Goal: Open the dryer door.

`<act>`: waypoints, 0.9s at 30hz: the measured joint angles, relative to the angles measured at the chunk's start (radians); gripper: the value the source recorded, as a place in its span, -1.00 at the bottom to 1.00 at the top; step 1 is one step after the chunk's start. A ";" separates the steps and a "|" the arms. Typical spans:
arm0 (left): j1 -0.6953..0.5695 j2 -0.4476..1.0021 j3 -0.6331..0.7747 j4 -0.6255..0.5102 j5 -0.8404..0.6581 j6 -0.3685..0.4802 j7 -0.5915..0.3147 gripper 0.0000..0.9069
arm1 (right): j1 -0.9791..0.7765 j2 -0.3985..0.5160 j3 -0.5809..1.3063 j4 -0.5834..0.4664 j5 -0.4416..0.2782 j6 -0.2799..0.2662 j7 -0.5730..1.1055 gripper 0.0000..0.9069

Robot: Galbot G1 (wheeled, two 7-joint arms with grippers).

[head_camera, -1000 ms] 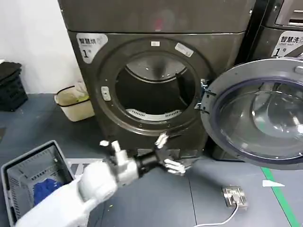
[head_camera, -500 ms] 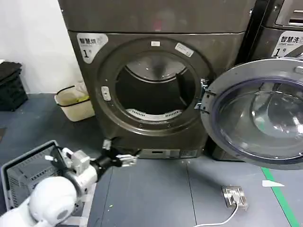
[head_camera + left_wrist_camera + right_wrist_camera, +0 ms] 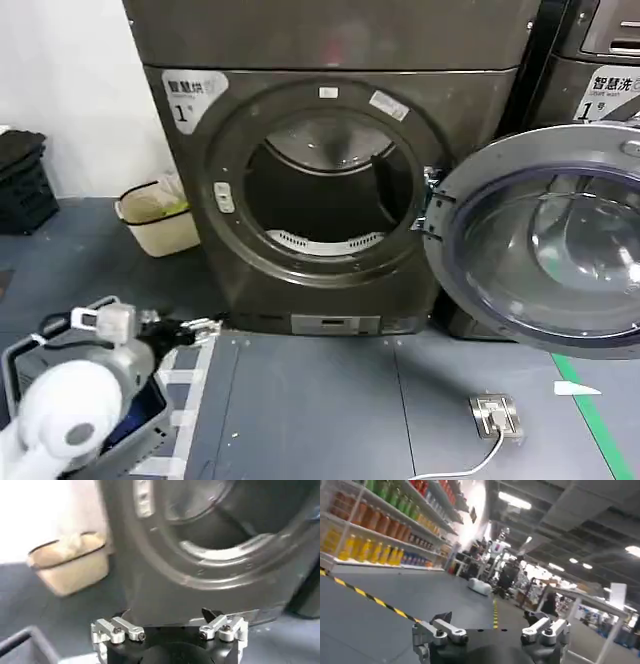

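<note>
Left gripper (image 3: 190,327) hangs low at the left of the head view, near the floor by the dryer's (image 3: 330,160) lower left corner, its fingers spread apart with nothing between them; the left wrist view shows the same two fingertips (image 3: 127,629) parted, aimed at the dryer's lower front panel. Right gripper (image 3: 490,630) points away into a room with stocked shelves (image 3: 380,525), its fingers likewise apart and empty.

Under the left arm a grey laundry basket (image 3: 20,360) sits on the floor; something blue lies inside it, mostly hidden by the arm. Just left of the dryer, against the white wall, stands a cream bin (image 3: 158,215) with a pale liner or contents I cannot make out. At the far left edge is a stack of dark crates (image 3: 20,185).

Dryer door (image 3: 545,240) is swung fully open on hinges at the right side of the drum opening (image 3: 325,195), its round glass face turned toward the camera, covering the lower front of the neighbouring machine (image 3: 600,70). The drum mouth faces straight out and looks empty. A small metal plate with a white cable (image 3: 495,415) lies on the floor in front
</note>
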 joint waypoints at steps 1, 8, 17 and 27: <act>0.004 0.006 -0.011 0.009 -0.032 0.000 -0.022 1.00 | -0.001 -0.001 -0.003 0.002 0.001 0.000 0.000 1.00; -0.004 0.058 -0.028 0.072 -0.280 -0.001 -0.215 1.00 | -0.009 -0.011 -0.015 0.006 0.009 -0.002 -0.003 1.00; -0.045 0.182 -0.021 0.199 -0.674 -0.001 -0.408 1.00 | -0.011 -0.015 -0.031 0.003 0.012 0.003 -0.003 1.00; -0.074 0.216 -0.038 0.317 -0.989 -0.001 -0.552 1.00 | -0.014 -0.012 -0.026 -0.002 0.026 0.033 -0.001 1.00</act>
